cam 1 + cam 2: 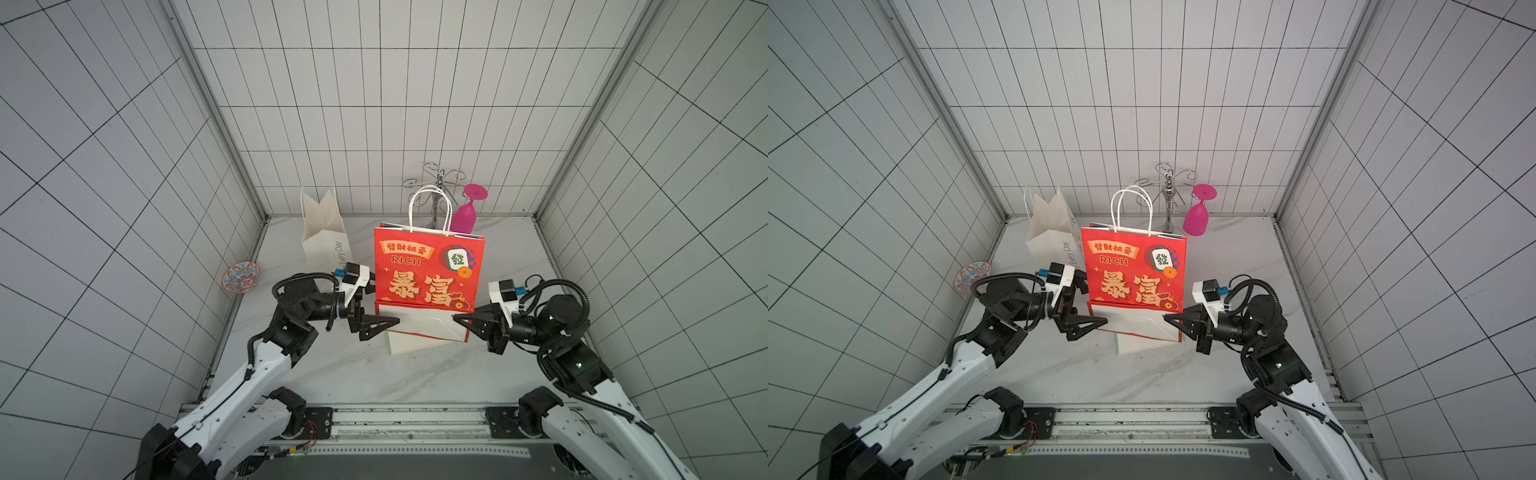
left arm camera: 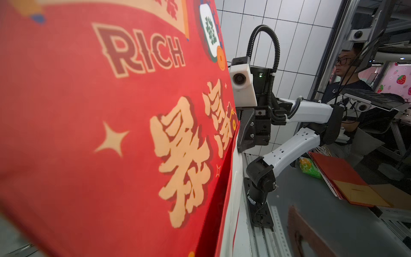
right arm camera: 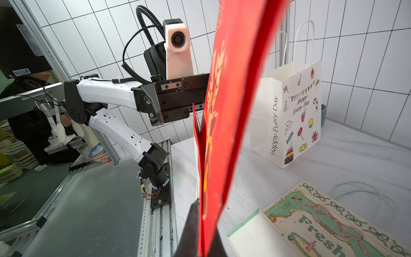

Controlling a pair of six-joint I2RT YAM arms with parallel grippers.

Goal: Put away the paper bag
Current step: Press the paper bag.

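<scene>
Behind the red paper bag (image 1: 428, 270) a white paper bag (image 1: 326, 232) and a pink goblet (image 1: 464, 216) crowd close, while open tabletop (image 1: 353, 374) lies before it.

Overhead pair; opposed close-ups of bag (image 1: 428, 270)

The red bag (image 1: 428, 270) is matt paper; the tabletop (image 1: 353, 370) smooth, faintly glossy, marble-look; the rack (image 1: 439, 180) shiny metal; the goblet (image 1: 463, 218) smooth plastic.

Marble tabletop (image 1: 332, 374) carries a white bag (image 1: 322, 232), flat printed bag (image 3: 322, 222), metal rack (image 1: 1169, 189)
</scene>
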